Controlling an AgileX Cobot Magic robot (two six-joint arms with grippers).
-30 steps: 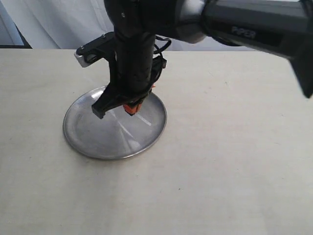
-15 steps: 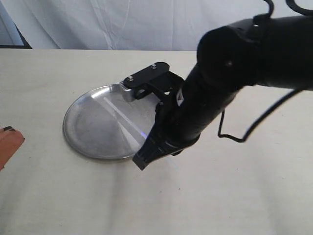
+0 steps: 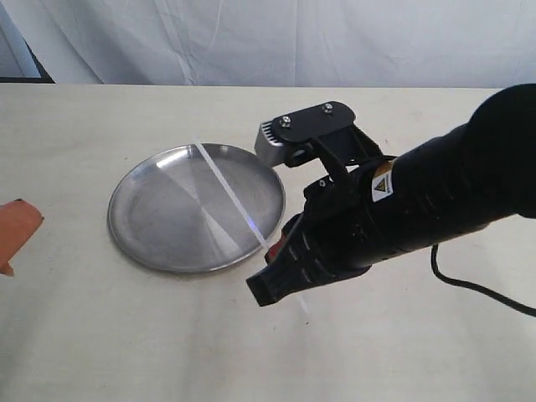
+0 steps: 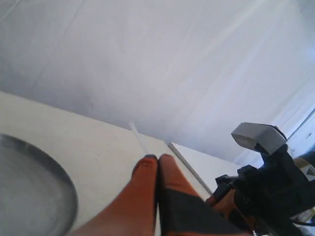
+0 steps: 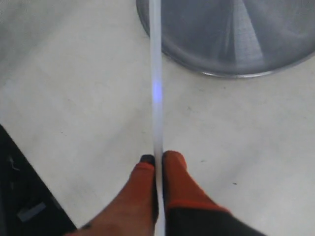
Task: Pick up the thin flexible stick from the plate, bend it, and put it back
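Stick (image 3: 228,191) higher now, between right fingers (image 5: 177,183)

Orange fingers (image 5: 175,173) pinch the stick (image 5: 156,93), reaching over the plate (image 5: 221,44).

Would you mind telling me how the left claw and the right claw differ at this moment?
The right claw is shut on the thin flexible stick, while the left claw is shut on nothing. The right claw sits just off the rim of the plate, while the left claw is apart from it, at the left edge of the exterior view. Both are orange-tipped and closed.
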